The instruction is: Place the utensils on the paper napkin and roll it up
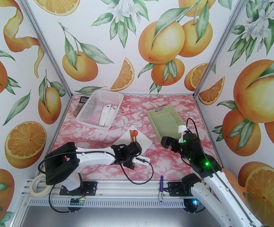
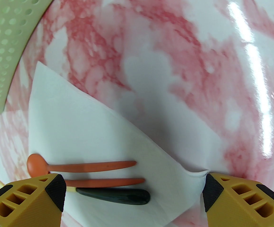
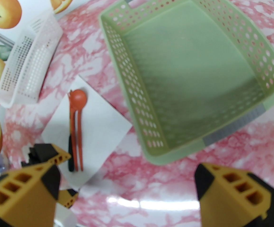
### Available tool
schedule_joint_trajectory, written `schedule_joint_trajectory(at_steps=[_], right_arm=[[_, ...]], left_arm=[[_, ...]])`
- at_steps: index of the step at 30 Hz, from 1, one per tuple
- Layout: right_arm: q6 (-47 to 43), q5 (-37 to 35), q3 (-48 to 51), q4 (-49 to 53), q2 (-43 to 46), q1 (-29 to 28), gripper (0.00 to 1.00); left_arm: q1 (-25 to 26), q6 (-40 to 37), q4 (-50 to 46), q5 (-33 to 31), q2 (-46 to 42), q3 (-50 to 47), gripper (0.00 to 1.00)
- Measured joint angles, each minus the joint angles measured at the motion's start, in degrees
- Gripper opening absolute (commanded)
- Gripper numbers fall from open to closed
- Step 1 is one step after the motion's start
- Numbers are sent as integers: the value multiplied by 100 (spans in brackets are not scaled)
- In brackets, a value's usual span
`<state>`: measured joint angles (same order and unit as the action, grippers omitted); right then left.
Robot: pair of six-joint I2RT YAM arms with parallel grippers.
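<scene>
A white paper napkin (image 1: 144, 141) lies on the pink marbled table, turned like a diamond. The utensils (image 1: 134, 135) rest side by side on it: an orange spoon (image 2: 80, 167), a second orange piece (image 2: 103, 181) and a dark-handled one (image 2: 118, 196). My left gripper (image 2: 134, 193) hangs open low over the napkin's near part, its fingers astride the handles and the napkin's curled corner. The right gripper (image 3: 127, 183) is open and holds nothing, to the right of the napkin (image 3: 103, 126) and in front of the green basket. The utensils (image 3: 76, 126) also lie in its view.
A green perforated basket (image 1: 165, 120) sits at the right behind my right gripper. A white basket (image 1: 99, 109) holding white folded pieces stands at the back left, with a calculator (image 1: 80, 105) beside it. A marker pen (image 1: 161, 188) and a tape roll (image 1: 38, 184) lie on the near rail.
</scene>
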<state>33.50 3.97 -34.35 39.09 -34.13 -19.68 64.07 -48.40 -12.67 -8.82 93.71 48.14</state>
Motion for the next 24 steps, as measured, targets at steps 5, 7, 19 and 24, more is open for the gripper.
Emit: schedule_joint_trajectory(at_steps=[5, 7, 19, 24], right_arm=[[-63, 236, 0, 26, -2, 0, 91], [-90, 354, 0, 35, -7, 0, 85], [46, 1517, 258, -164, -431, 0, 48], [249, 1880, 542, -350, -452, 0, 36]], left_arm=[[-162, -13, 267, -155, 31, 2, 100], [-236, -13, 341, -173, 31, 2, 100], [-463, 4, 619, -181, -66, -24, 100], [-577, 9, 769, -162, -144, -90, 100]])
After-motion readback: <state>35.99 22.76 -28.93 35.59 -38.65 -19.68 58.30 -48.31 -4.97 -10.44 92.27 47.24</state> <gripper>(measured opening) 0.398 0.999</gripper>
